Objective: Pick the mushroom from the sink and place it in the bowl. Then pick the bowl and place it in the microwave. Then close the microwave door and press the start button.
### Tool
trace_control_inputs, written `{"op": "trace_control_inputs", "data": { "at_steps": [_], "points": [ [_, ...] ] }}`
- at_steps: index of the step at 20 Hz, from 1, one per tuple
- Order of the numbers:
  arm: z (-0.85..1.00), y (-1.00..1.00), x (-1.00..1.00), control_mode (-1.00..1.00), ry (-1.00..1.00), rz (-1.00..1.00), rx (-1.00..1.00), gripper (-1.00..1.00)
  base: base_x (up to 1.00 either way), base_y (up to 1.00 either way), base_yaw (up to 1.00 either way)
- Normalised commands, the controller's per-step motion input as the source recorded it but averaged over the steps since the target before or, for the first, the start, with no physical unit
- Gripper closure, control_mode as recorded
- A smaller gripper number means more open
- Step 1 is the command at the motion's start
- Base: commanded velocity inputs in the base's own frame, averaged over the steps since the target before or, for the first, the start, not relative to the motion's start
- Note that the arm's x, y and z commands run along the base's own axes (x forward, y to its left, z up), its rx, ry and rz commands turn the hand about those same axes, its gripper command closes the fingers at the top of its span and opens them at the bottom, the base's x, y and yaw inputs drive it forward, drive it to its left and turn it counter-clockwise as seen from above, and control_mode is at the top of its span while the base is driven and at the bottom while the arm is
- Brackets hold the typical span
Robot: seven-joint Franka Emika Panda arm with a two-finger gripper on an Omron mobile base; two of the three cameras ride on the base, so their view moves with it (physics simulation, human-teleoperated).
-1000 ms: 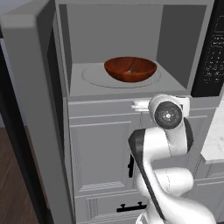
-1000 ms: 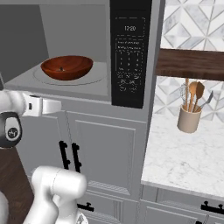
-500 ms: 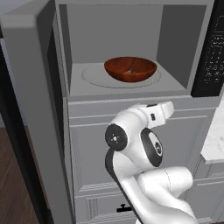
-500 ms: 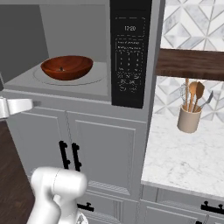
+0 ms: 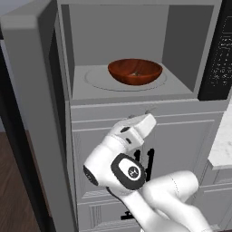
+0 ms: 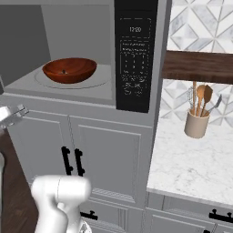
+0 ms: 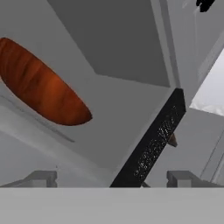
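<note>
Arm swung lower left, bowl (image 5: 135, 71) inside open microwave (image 6: 82, 86), utensil crock (image 6: 197, 124) right

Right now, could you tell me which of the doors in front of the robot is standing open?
The microwave door, swung wide at the left. It leaves the bowl on the turntable exposed, while the grey cabinet doors with black handles below are shut.
</note>
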Motion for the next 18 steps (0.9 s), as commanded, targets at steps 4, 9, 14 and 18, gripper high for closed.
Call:
{"op": "trace_control_inputs", "data": {
  "at_steps": [4, 9, 14, 18],
  "points": [
    [-0.23, 0.27, -0.08, -1.0, -0.25, 0.0, -0.42, -1.0, 0.0, 0.0, 0.0],
    [-0.24, 0.79, -0.02, -1.0, -0.07, 0.0, -0.14, -1.0, 0.0, 0.0, 0.0],
    [-0.36, 1.0, 0.0, -1.0, -0.04, -0.06, -0.08, -1.0, 0.0, 0.0, 0.0],
    [-0.27, 1.0, 0.0, -1.0, 0.0, -0.13, -0.07, -1.0, 0.0, 0.0, 0.0]
  ]
}}
